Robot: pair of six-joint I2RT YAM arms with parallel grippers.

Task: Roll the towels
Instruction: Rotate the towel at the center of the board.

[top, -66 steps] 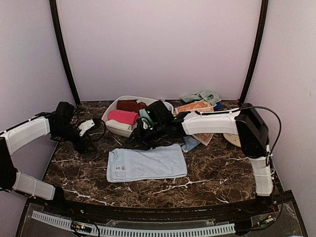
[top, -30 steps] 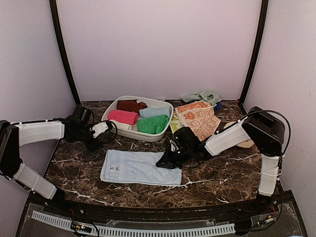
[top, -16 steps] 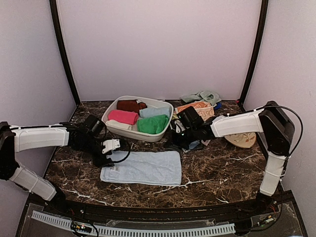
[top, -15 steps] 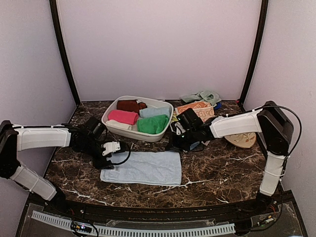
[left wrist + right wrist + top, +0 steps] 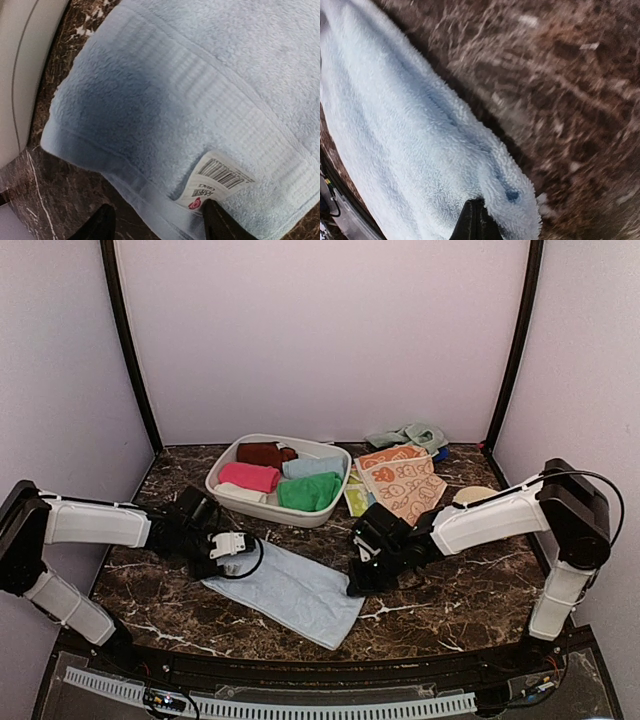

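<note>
Lying flat: a pale blue terry towel [image 5: 290, 590], unrolled and spread at a slant on the dark brown marble worktop [image 5: 470, 580], its left end nearer the back, its right end toward the near edge
Left hand: the left hand [image 5: 228, 545] is low at the towel's left corner with its fingers [image 5: 102, 225] apart; the hem lies between them, one tip over bare marble, the other beside a white barcode label [image 5: 220, 180] on the hem; it grips nothing
Right hand: the right hand [image 5: 357, 582] is down at the towel's right corner; in the wrist view its black tips are pressed together, with the fluffy edge of the towel caught at them
Basin: a white oval plastic basin [image 5: 300, 517] stands behind the flat towel, apart from it and just beyond the left hand
In the basin: five rolls, a dark red towel [image 5: 262, 453], a pink towel and a white towel on the left, a second pale blue roll [image 5: 312, 466] and a bright green towel [image 5: 308, 492] on the right
Behind the right arm: a peach printed cloth [image 5: 405, 485] lies open beside the basin; a crumpled pale green cloth [image 5: 410, 435] sits by the back wall; a round tan disc [image 5: 470, 496] shows partly past the forearm
</note>
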